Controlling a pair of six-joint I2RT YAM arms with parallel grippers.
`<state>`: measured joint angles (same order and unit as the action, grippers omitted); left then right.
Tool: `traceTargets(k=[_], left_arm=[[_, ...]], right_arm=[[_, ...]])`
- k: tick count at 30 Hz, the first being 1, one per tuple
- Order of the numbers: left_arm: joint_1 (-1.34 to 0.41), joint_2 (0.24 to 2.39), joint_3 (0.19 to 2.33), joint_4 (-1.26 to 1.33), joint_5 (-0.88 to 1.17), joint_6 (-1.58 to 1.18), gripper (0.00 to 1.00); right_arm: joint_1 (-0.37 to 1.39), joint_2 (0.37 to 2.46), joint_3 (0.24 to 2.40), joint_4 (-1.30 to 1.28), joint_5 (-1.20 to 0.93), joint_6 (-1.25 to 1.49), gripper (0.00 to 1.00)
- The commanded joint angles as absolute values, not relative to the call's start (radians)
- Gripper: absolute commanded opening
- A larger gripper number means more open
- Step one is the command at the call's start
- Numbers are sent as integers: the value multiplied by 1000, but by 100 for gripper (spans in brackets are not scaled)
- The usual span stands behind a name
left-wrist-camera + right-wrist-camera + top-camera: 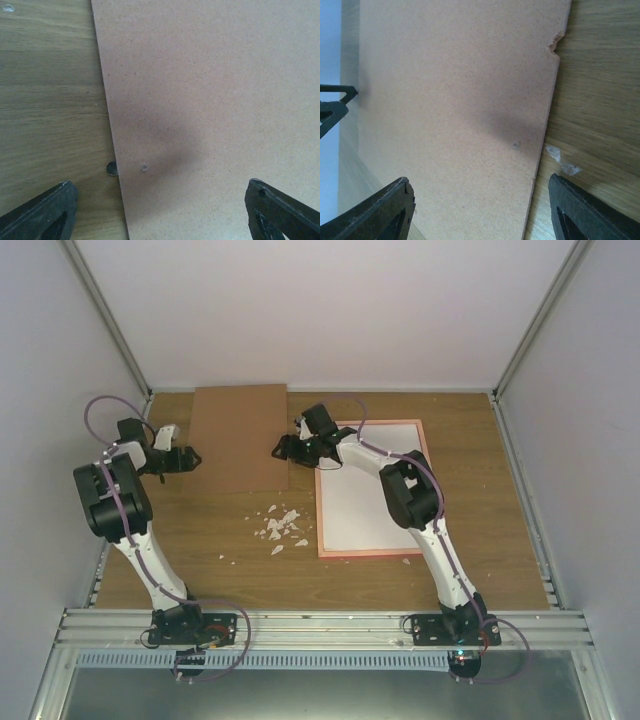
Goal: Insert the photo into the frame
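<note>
currently, left gripper [160, 186] fingers wide, empty, astride left edge of board [238, 435]; right gripper [481, 182] same, astride its right edge. board flat on table [480, 500], near frame [370, 554], which shows a white sheet [370, 490]; photo's print not visible anywhere. risks, judged: thin flat board slips from pinch; chipped edge [555, 44] crumbles, adding to scraps [280, 525]; board seated before photo is confirmed inside, or lands skewed on frame.

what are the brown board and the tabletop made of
The brown board looks like pressed fibreboard: matte, finely speckled, with a crumbly chip along one edge. The tabletop shows wood grain with a smooth sheen, real wood or laminate; unclear which.
</note>
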<state>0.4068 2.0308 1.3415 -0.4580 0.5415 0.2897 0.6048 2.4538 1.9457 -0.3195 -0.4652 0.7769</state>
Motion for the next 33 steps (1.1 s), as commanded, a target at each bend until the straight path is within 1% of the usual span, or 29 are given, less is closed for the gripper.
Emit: traceTargets(k=[1, 4, 6, 10, 12, 15, 20, 26, 33], left_arm=[[407, 2077, 1332, -436, 564, 289, 90], [403, 2090, 1327, -443, 585, 291, 86], [397, 2091, 1315, -447, 593, 300, 84], [386, 2076, 1275, -453, 610, 323, 81], [386, 2064, 1244, -450, 614, 333, 80], [386, 2044, 1201, -453, 626, 344, 78], [387, 1985, 1109, -471, 657, 362, 75], [381, 1908, 998, -476, 680, 388, 74], [340, 1884, 963, -480, 706, 390, 73]], right_arm=[[620, 2538, 1946, -342, -488, 816, 74], [621, 2543, 1941, -316, -540, 831, 73], [620, 2531, 1928, -269, -619, 842, 69], [620, 2444, 1868, -196, -694, 830, 66], [618, 2381, 1816, -113, -711, 828, 64], [618, 2337, 1785, -62, -749, 825, 60], [618, 2302, 1739, -46, -804, 831, 56], [612, 2242, 1693, -55, -793, 794, 53], [598, 2145, 1638, -133, -775, 672, 52]])
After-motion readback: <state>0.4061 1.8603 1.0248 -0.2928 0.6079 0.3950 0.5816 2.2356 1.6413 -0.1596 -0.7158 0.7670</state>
